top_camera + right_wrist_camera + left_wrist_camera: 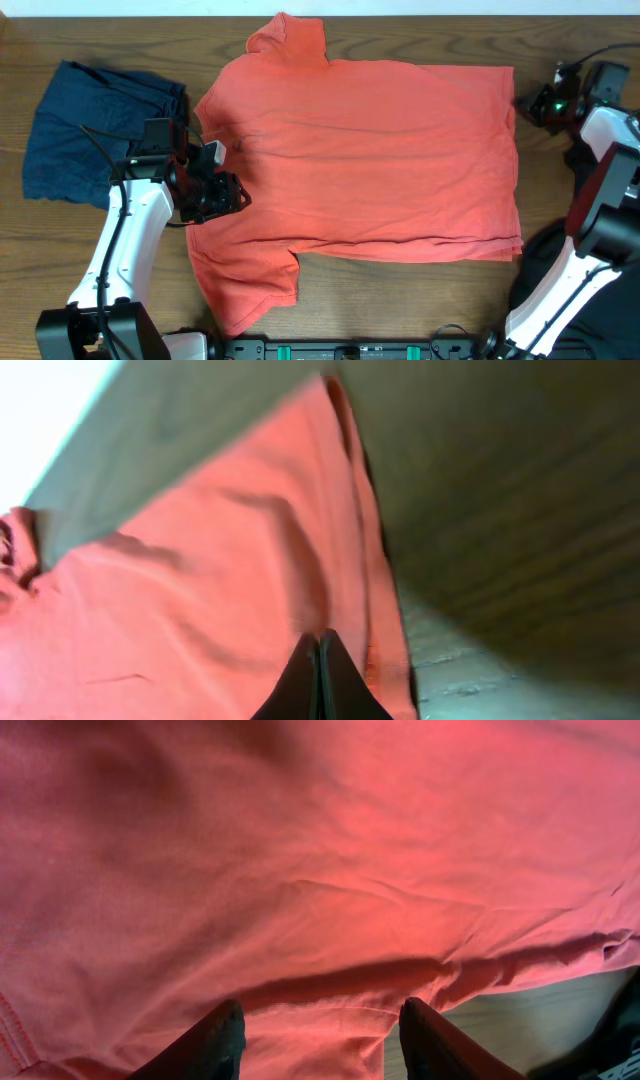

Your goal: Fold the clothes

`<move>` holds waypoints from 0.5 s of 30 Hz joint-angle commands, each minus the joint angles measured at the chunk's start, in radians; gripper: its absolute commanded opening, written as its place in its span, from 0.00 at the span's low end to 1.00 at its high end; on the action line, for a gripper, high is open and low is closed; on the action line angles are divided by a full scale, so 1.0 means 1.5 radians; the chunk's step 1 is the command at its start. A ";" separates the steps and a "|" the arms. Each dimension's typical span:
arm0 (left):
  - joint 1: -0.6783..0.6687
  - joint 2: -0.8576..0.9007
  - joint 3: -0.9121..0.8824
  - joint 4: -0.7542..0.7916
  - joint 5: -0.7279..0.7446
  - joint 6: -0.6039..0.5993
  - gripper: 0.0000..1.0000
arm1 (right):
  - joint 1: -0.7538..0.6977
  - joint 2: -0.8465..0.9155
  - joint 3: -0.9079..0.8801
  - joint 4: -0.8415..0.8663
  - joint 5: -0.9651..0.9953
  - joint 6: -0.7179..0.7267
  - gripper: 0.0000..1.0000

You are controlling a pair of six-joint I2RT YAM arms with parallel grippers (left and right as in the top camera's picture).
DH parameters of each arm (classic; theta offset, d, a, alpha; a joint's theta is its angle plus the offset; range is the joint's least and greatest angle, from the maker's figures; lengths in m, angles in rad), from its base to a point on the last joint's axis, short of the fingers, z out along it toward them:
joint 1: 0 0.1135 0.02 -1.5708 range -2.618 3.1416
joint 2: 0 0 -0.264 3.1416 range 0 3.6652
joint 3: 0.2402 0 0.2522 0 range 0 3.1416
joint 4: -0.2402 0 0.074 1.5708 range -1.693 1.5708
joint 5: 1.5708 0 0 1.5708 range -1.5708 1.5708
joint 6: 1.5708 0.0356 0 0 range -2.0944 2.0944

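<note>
An orange-red T-shirt (pixel 370 150) lies spread flat on the wooden table, collar toward the left. My left gripper (pixel 232 192) is open low over the shirt's left part, near the front sleeve. In the left wrist view the open fingers (pixel 320 1020) straddle a hem fold of the shirt (pixel 330 870). My right gripper (pixel 527 103) is at the shirt's far right corner. In the right wrist view its fingers (pixel 318 645) are shut together above the shirt's edge (pixel 220 590), with no cloth visibly between them.
A dark blue garment (pixel 90 130) lies crumpled at the far left of the table (pixel 420 300). The right arm's base (pixel 590 250) stands at the front edge, right of the middle. A black rail (pixel 350 350) runs along the front edge.
</note>
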 commanded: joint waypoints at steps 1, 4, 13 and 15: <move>-0.002 -0.005 0.017 -0.001 0.007 0.016 0.52 | 0.011 -0.043 -0.001 0.002 0.042 0.000 0.01; -0.002 -0.005 0.017 -0.001 0.007 0.016 0.52 | 0.011 -0.045 -0.001 -0.001 0.050 0.000 0.01; -0.002 -0.005 0.017 0.008 0.006 0.016 0.52 | 0.037 -0.033 -0.002 -0.067 0.111 0.000 0.29; -0.002 -0.005 0.017 0.008 0.007 0.016 0.52 | 0.042 -0.031 -0.002 -0.066 0.111 0.000 0.29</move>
